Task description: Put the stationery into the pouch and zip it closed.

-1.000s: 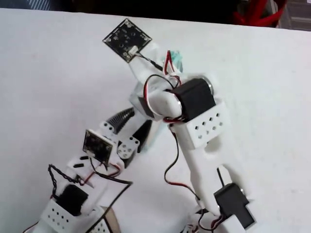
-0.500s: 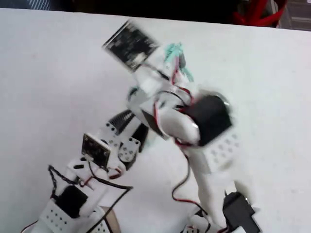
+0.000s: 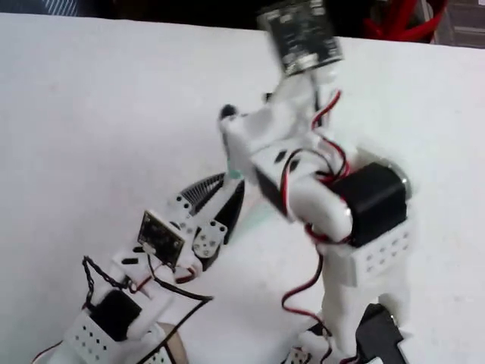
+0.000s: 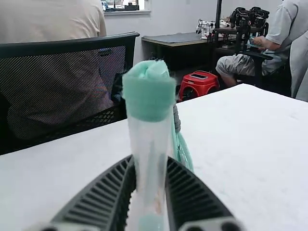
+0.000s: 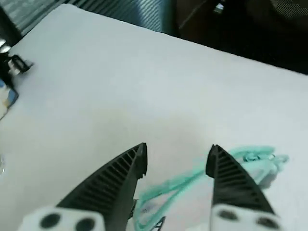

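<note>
In the high view, we saw the left gripper (image 3: 227,189) low over the near-left part of the table (image 3: 91,114), clenched on the pouch (image 3: 233,168). The pouch's long axis ran from the jaws toward the table's far edge, passing under the right arm (image 3: 318,189). A second earlier, that arm's camera board (image 3: 303,34) had sat left of centre; it had since swung to just right of centre.

In the left wrist view, the pouch (image 4: 148,139) pointed straight away from the jaws, its teal end (image 4: 149,94) farthest out and a teal cord (image 4: 182,149) beside it.

In the right wrist view, the right gripper (image 5: 178,149) was spread wide and held nothing, above the teal-edged pouch.
</note>
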